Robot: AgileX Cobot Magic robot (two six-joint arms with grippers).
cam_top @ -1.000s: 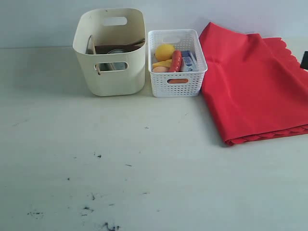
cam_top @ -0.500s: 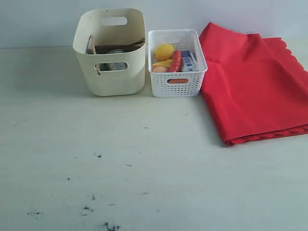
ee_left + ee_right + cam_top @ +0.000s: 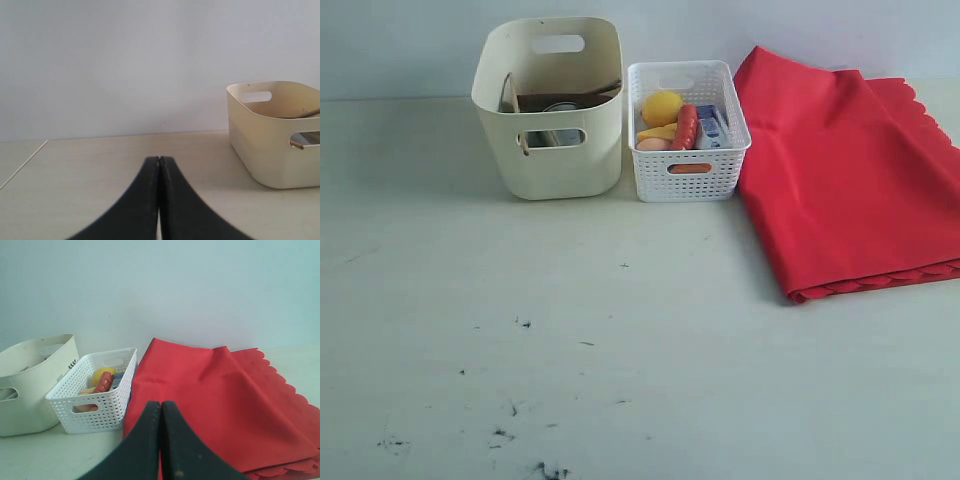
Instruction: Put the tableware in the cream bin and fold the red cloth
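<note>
Black jaws of the left gripper point(image 3: 159, 160) are pressed together on nothing, and the right gripper point(image 3: 160, 404) is likewise closed and empty, facing the red cloth point(image 3: 850, 180). Dark specks point(image 3: 500, 435) mark the near part of the pale table point(image 3: 620, 380). Farther back, the cloth lies folded on the right, one scalloped edge toward the front. Just beside it on the left stands a white lattice basket point(image 3: 688, 165) holding a lemon point(image 3: 662, 107) and a sausage point(image 3: 686, 126). Next to that is the cream bin point(image 3: 555, 165), with a brown wooden plate point(image 3: 565, 101) leaning inside and the other tableware mostly hidden.
</note>
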